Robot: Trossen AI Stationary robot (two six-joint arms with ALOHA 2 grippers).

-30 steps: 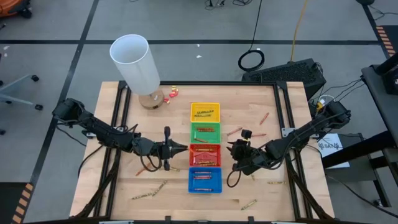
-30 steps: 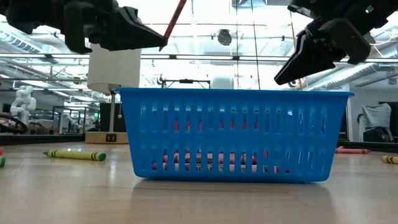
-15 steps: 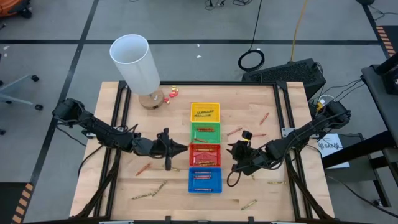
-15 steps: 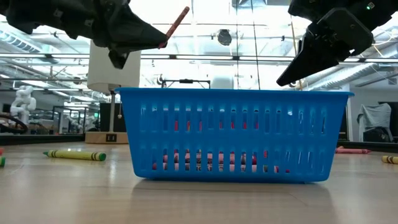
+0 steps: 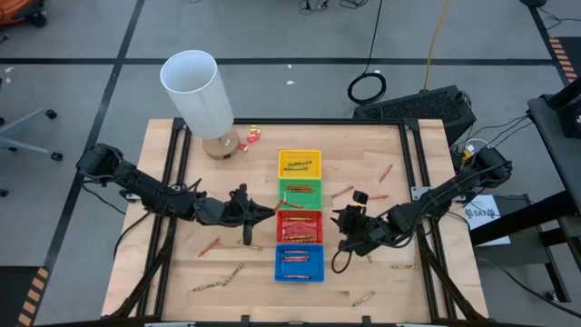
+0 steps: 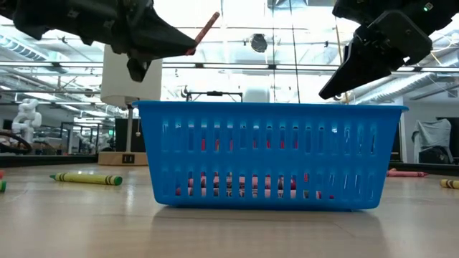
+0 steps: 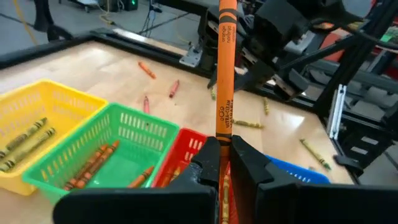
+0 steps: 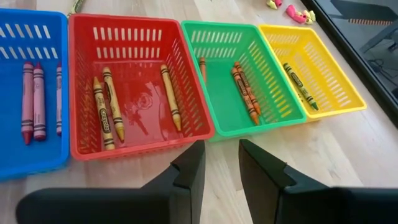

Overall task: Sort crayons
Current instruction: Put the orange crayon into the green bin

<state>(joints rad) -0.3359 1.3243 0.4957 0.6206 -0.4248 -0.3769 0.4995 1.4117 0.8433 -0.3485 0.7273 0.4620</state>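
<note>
Sorting looks a good way in, though not finished. Four trays sit in a column at mid-table: the yellow tray (image 5: 300,163) holds olive-yellow crayons, the green tray (image 5: 300,193) orange ones, the red tray (image 8: 140,90) yellowish ones, and the blue tray (image 5: 300,262) red-pink ones.

Left gripper (image 7: 220,152) hovers just beside the red and green trays on their left, its fingers pinched on an orange crayon (image 7: 225,68) that slants up and to the right out of the tips. That colour matches the green tray's contents, so I judge this stick belongs there.

Right gripper (image 8: 219,163) waits on the opposite side of the trays, fingers narrowly parted and carrying nothing.

Loose crayons still lie on the wood: a red one (image 5: 210,246) and three yellowish ones (image 5: 218,279) on the left side of the table, several reddish ones (image 5: 363,188) right of the trays, and more near the front right (image 5: 363,297). Roughly a dozen remain to collect, I would estimate.
</note>
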